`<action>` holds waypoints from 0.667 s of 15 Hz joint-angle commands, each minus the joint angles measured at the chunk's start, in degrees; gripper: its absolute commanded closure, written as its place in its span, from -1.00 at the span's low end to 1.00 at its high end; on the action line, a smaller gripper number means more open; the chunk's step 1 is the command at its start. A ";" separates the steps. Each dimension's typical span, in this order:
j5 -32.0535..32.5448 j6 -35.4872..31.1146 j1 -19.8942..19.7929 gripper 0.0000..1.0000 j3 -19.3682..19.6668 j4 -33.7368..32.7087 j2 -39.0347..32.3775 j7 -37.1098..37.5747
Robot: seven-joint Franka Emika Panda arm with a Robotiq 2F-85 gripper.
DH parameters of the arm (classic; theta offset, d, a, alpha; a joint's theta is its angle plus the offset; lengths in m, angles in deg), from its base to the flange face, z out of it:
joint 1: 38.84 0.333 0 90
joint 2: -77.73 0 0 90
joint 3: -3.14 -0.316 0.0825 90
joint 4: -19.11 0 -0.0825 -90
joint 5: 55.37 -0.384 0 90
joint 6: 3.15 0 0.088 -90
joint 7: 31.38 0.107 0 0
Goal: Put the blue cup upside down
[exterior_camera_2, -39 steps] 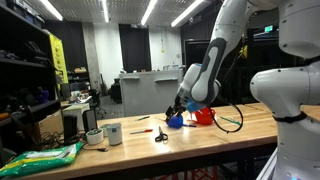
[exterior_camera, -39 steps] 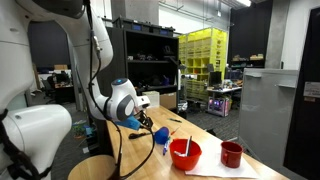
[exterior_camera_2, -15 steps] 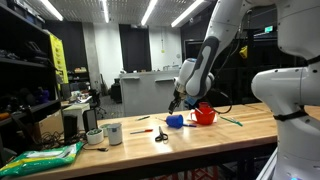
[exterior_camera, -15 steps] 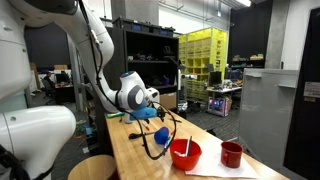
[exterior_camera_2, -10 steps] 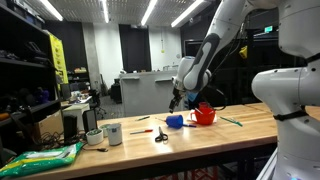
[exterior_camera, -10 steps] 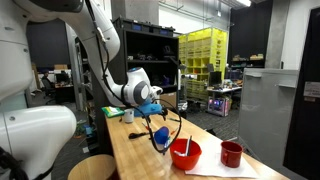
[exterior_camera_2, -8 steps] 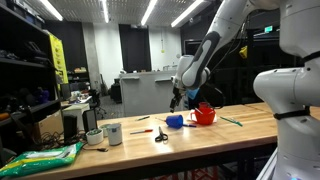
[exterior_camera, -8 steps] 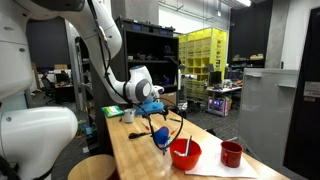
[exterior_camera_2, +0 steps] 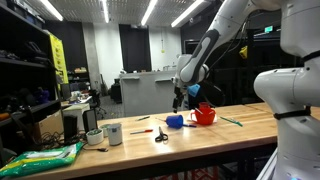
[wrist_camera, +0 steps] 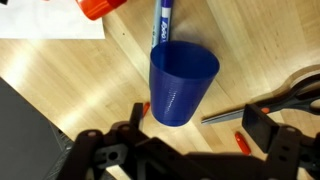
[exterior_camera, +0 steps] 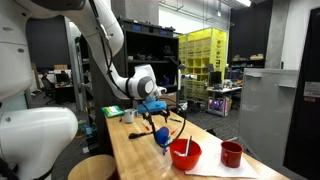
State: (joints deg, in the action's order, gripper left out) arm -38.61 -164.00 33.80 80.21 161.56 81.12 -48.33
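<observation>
One plain, tapered blue cup (wrist_camera: 183, 85) sits below the pincer (wrist_camera: 198, 118), spread wide apart.

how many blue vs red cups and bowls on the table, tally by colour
blue: 1 (small solid-blue plastic cup)
red: 2 (wide red plastic bowl, dark red cup)
total: 3

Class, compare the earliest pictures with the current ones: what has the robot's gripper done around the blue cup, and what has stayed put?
The gripper rose and moved over above the blue cup; it is open and holds nothing. The blue cup, the red bowl, the dark red cup and the scissors stayed where they were.
</observation>
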 commanded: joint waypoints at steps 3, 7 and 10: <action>-0.39 0.59 0.19 -1.00 0.11 -0.25 0.27 -0.52; -1.38 3.14 0.86 -1.00 0.29 -1.42 0.66 -2.17; -1.94 5.67 1.33 -1.00 0.34 -2.49 0.49 -3.20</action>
State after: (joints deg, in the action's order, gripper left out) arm -38.91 -161.64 34.01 80.21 160.62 81.17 -49.07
